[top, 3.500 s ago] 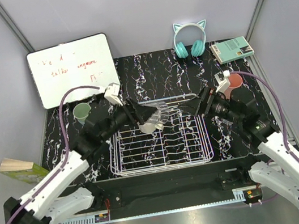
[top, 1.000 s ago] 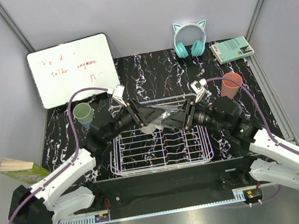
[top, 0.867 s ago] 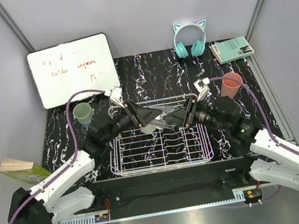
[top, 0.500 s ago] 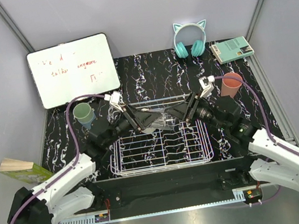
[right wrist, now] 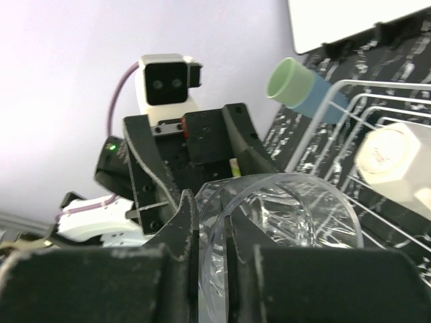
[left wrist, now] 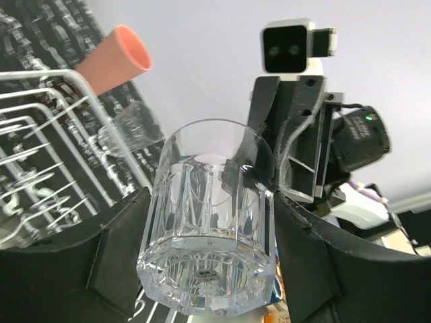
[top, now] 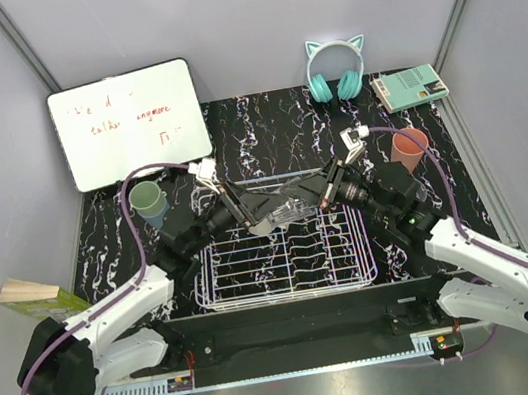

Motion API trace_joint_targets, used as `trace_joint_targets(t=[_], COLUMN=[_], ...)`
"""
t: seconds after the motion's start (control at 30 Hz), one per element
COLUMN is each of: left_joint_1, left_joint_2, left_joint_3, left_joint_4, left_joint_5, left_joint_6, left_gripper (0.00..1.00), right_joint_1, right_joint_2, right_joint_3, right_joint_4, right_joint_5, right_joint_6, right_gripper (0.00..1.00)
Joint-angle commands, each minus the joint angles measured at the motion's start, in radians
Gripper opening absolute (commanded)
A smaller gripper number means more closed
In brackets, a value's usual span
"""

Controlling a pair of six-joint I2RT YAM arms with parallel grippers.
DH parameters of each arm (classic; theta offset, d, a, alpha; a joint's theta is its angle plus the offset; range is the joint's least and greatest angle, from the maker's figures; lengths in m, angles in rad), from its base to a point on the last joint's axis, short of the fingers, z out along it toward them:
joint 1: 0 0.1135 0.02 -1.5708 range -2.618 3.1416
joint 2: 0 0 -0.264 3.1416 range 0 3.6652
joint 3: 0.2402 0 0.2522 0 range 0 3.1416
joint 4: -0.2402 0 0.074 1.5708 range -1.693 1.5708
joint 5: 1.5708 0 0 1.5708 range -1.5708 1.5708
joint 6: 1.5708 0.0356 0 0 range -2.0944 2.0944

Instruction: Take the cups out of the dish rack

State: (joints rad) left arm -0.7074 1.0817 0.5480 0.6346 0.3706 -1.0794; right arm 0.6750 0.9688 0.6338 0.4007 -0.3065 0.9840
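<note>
Faceted clear glass (left wrist: 205, 256): left tool (left wrist: 210, 195) clamps body, right tool (right wrist: 209, 235) pinches rim. White wire dish rack (top: 285, 265) on black marbled table (top: 273, 130).

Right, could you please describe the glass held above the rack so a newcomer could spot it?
Find the white wire dish rack at the centre of the table. Over its far side the left gripper and right gripper meet, both gripping the clear glass. It is transparent, faceted and airborne, unlike the pink cup and green cup standing on the table.
</note>
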Motion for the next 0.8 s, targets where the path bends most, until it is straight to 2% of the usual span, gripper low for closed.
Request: trace_joint_targets(t=[0.0,0.27,0.4,0.43,0.47,0.5,0.57,0.6,0.7,0.77], left_joint_1=[-0.032,-0.014,0.035,0.045,0.057,0.078,0.101,0.123,0.155,0.166], left_joint_2=[-0.003,-0.022,-0.043,-0.051,-0.054,-0.057,-0.068,-0.072,-0.091,-0.1], left_joint_3=[0.07,0.102,0.121,0.125,0.138,0.144,0.151,0.156,0.164,0.168], left_joint_4=[0.03,-0.091,-0.183,-0.199,-0.216,-0.243,-0.265,-0.279,-0.32,-0.335], left_joint_5=[0.039,-0.013,-0.051,-0.059,-0.065,-0.067,-0.062,-0.061,-0.07,-0.073], left_joint_6=[0.048,0.082,0.093,0.095,0.101,0.102,0.111,0.113,0.116,0.119], left_gripper=[0.0,0.0,0.0,0.03,0.07,0.21,0.36,0.54,0.82,0.86], right_joint_1=[0.031,0.031,0.031,0.031,0.031,0.031,0.031,0.032,0.032,0.032], right_joint_2=[-0.011,-0.105,-0.143,-0.15,-0.157,-0.172,-0.188,-0.205,-0.231,-0.239], right_joint_3=[0.001,-0.009,-0.014,-0.02,-0.025,-0.029,-0.036,-0.036,-0.029,-0.025], right_joint_4=[0.017,-0.079,-0.109,-0.12,-0.123,-0.126,-0.148,-0.157,-0.195,-0.212], right_joint_5=[-0.085,-0.036,-0.034,-0.026,-0.023,-0.02,0.003,0.01,0.047,0.056], right_joint_6=[-0.031,-0.07,-0.076,-0.076,-0.076,-0.076,-0.08,-0.084,-0.097,-0.105], right_gripper=[0.0,0.0,0.0,0.0,0.0,0.0,0.0,0.0,0.0,0.0])
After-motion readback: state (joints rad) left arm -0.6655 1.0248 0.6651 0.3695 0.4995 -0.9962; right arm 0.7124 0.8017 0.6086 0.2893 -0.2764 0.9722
